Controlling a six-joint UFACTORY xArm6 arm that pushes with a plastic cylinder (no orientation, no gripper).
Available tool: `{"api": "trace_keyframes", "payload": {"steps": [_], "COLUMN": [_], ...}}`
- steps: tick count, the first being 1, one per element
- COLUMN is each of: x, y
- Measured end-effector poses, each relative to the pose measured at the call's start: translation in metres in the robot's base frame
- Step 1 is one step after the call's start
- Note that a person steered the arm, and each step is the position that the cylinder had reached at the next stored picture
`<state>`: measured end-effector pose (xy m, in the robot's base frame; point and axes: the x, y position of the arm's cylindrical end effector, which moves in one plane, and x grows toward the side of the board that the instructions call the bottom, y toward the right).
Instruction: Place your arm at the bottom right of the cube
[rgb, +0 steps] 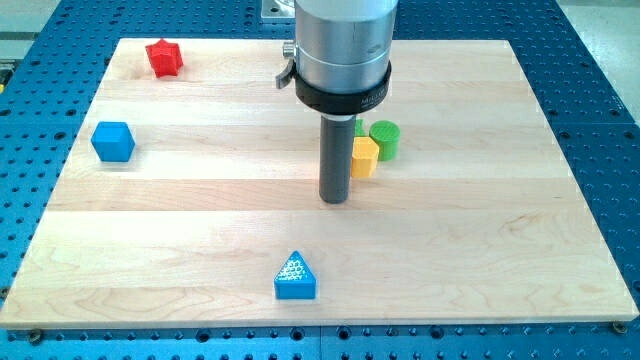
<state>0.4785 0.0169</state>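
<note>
A blue cube (113, 141) sits on the wooden board near the view's left edge. My tip (334, 200) rests on the board near the centre, far to the right of the cube and a little lower in the view. A yellow block (365, 157) stands just to the right of my rod, touching or nearly touching it. A green cylinder (385, 140) stands right behind the yellow block, at its upper right.
A red star-shaped block (163, 57) lies at the view's top left. A blue triangle block (295, 277) lies near the view's bottom, below my tip. The wooden board (500, 240) rests on a blue perforated table (600, 60).
</note>
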Motion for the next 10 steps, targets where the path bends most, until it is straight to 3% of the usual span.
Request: {"api": "trace_keyframes", "payload": {"steps": [1,3,5,8,10], "x": [0.0,-0.034,-0.034,-0.034,-0.006], "y": [-0.027,0.004,-0.063,-0.083,-0.187]}}
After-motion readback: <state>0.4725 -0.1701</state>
